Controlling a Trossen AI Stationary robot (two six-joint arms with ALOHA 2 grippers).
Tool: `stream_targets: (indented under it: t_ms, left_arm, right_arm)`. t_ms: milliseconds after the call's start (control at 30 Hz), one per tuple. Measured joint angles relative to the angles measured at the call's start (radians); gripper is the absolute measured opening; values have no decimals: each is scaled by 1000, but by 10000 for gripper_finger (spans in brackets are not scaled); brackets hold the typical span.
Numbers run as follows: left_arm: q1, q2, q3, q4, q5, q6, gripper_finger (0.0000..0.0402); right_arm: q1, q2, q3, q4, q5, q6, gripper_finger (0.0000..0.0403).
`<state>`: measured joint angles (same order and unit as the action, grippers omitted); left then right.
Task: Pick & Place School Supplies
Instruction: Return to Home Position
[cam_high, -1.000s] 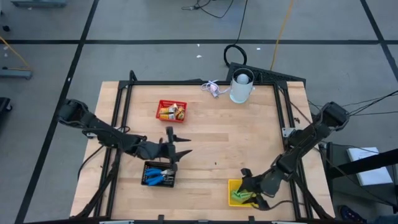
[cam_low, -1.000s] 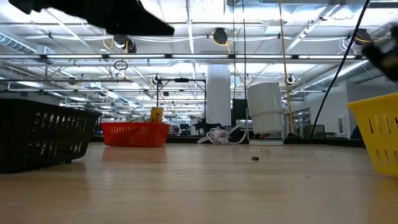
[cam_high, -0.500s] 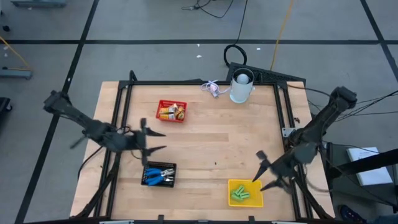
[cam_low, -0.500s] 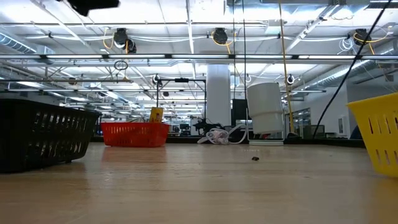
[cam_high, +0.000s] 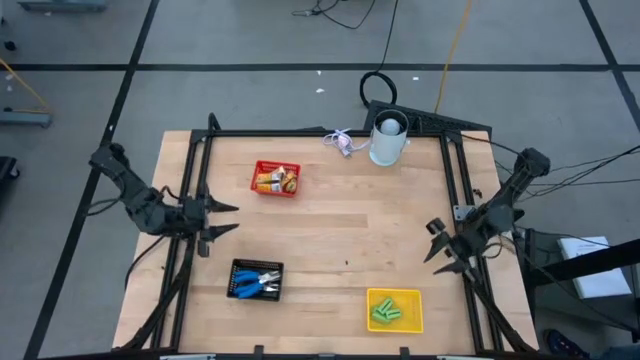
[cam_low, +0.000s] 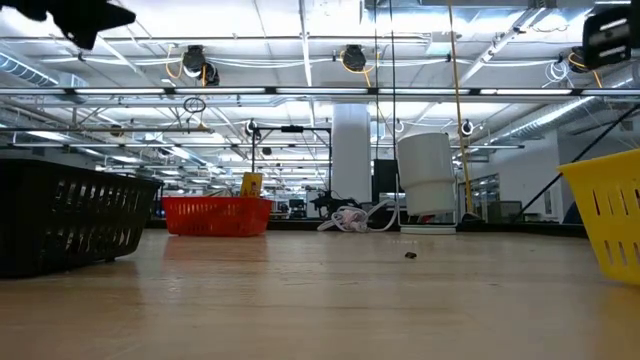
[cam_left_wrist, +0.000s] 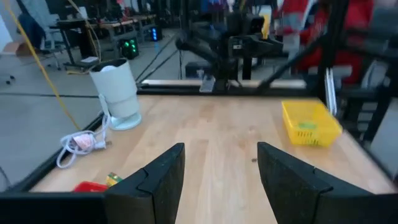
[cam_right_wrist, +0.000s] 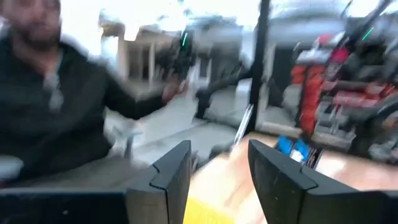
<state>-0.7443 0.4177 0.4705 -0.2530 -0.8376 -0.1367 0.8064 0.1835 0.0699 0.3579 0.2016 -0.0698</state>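
Blue-handled pliers (cam_high: 260, 283) lie in the black basket (cam_high: 237, 270) near the front left. Yellow-orange sticks (cam_high: 272, 181) lie in the red basket (cam_high: 262, 167) farther back. Green bars (cam_high: 388, 313) lie in the yellow basket (cam_high: 375, 296) at the front right. My left gripper (cam_high: 215, 220) hovers open and empty over the table's left edge, its fingers (cam_left_wrist: 163, 180) apart. My right gripper (cam_high: 438, 246) hovers open and empty by the right edge, above and beyond the yellow basket; its fingers (cam_right_wrist: 168, 180) also stand apart.
A white cup (cam_high: 388, 141) stands at the far edge with a white cable (cam_high: 340, 142) beside it. A black frame (cam_high: 320, 133) runs around the tabletop. Bare wood lies across the middle (cam_high: 350, 225). A person (cam_right_wrist: 50, 112) shows in the room beyond the table.
My left gripper has risen from over the black basket and drawn back toward the table's left edge, rolling as it went. My right gripper has pulled out of the yellow basket toward the right edge and tipped up from pointing down to about level. The green bars stay in the basket.
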Motion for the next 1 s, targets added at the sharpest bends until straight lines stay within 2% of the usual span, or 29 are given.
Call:
stream_targets:
  t_ms: [100,200,400,500,600,700,767,867,1000]
  left_arm:
    - [-10,-73,-70,88,-11,1,205]
    - [-17,-126,-116,152,-14,51,205]
    - [-17,-157,-133,170,-20,82,205]
    - [-17,-149,-133,175,-19,30,205]
    - [-17,-139,-133,166,26,-115,205]
    - [-17,-138,-133,158,177,-62,205]
    - [-16,-138,-133,146,255,-41,205]
    - [-4,-138,-133,125,278,-41,205]
    - [44,-138,-133,79,256,-40,205]
  right_arm:
    - [0,-120,-45,-23,61,3,144]
    - [0,-184,-51,-122,75,-1,141]
    - [1,-177,-46,-90,63,5,141]
    - [0,-177,-47,-108,102,-7,141]
    - [0,-173,-47,-138,217,-136,143]
    - [-1,-175,-48,-147,318,13,143]
    - [-2,-174,-48,-188,308,37,144]
    - [-2,-174,-48,-216,317,57,145]
    - [-39,-174,-48,-221,333,58,145]
